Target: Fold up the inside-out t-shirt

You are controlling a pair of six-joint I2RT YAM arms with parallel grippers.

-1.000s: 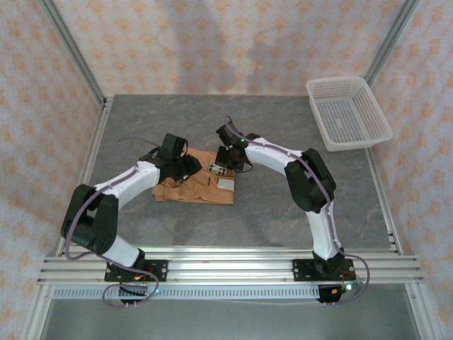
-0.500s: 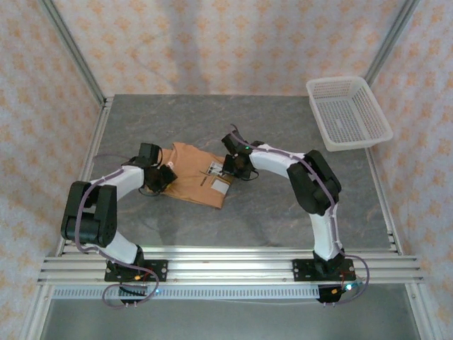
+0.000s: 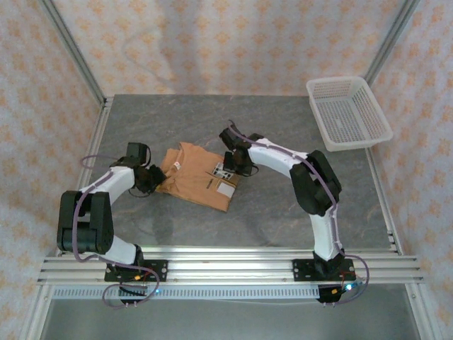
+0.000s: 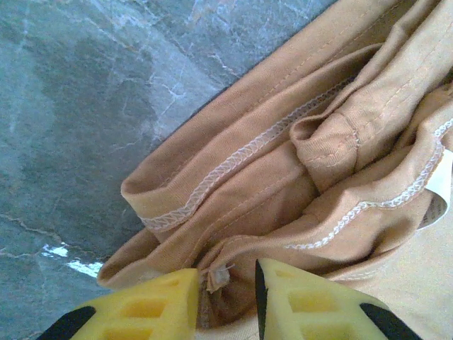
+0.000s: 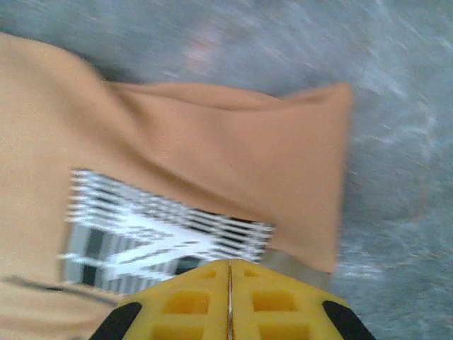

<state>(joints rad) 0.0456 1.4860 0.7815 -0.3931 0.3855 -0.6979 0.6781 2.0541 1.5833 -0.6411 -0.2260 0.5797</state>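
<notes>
The tan t-shirt (image 3: 198, 180) lies mostly flat, seams showing, on the grey counter (image 3: 283, 127) between my two arms. My left end effector (image 4: 226, 280) sits at its left edge, the yellow fingers narrowly apart with a tuft of hemmed cloth between them. My right end effector (image 5: 228, 273) is at its right edge, just beside the striped white label (image 5: 163, 237), fingers pressed fully together. A white basket (image 3: 348, 113) stands well apart in the far right corner.

One t-shirt (image 3: 192, 178), one basket (image 3: 348, 117); labels (image 3: 225, 186) unclear
</notes>
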